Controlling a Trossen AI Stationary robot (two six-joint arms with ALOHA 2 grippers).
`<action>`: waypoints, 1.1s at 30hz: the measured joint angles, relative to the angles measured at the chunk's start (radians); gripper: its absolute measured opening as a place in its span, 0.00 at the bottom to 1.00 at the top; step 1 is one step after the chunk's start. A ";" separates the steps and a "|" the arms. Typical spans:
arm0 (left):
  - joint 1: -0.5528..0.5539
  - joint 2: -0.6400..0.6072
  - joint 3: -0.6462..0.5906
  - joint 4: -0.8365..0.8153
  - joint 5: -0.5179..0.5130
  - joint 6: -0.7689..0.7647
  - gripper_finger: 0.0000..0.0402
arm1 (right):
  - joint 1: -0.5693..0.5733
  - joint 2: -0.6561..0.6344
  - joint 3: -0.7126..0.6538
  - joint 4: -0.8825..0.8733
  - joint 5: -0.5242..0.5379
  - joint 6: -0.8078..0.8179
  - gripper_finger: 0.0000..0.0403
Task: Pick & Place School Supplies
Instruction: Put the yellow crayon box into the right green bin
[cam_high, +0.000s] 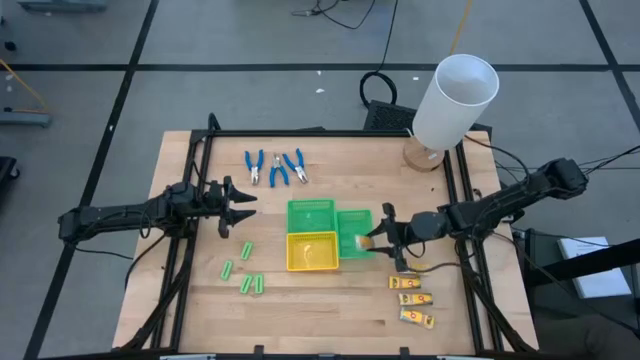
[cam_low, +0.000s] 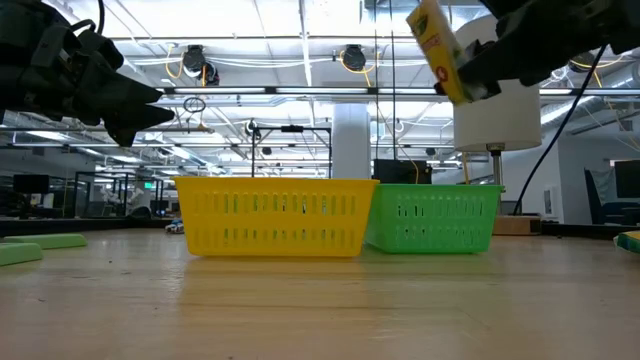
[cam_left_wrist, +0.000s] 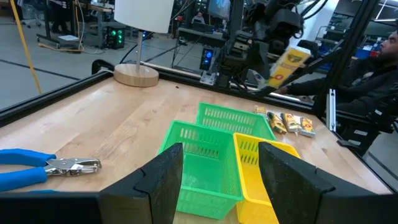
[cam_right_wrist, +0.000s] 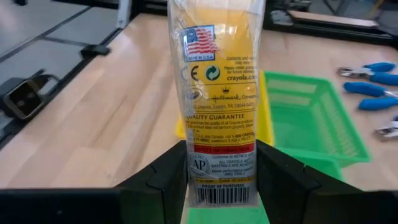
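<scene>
The right pincer (cam_high: 372, 238) is clamped on a yellow packet (cam_right_wrist: 217, 81), holding it up off the worktop (cam_high: 330, 310) above the edge of a green tray (cam_high: 354, 233). Just beyond it sit the yellow tray (cam_high: 312, 252) and a second green tray (cam_high: 311, 215). Behind this pincer, four more packets (cam_high: 410, 300) lie on the worktop. Farther off, the left pincer (cam_high: 243, 207) hangs open and empty, with green sticks (cam_high: 243, 270) near one side and blue pliers (cam_high: 274, 167) near the other.
</scene>
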 joint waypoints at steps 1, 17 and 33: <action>0.000 0.000 0.000 0.001 0.000 0.000 0.53 | -0.016 0.000 0.000 0.000 0.000 0.007 0.40; 0.000 0.000 0.000 0.001 0.000 0.000 0.53 | -0.177 0.164 0.063 -0.006 -0.004 0.038 0.40; 0.000 0.000 0.000 0.001 0.000 0.000 0.53 | -0.196 0.277 0.194 -0.270 -0.002 0.069 0.40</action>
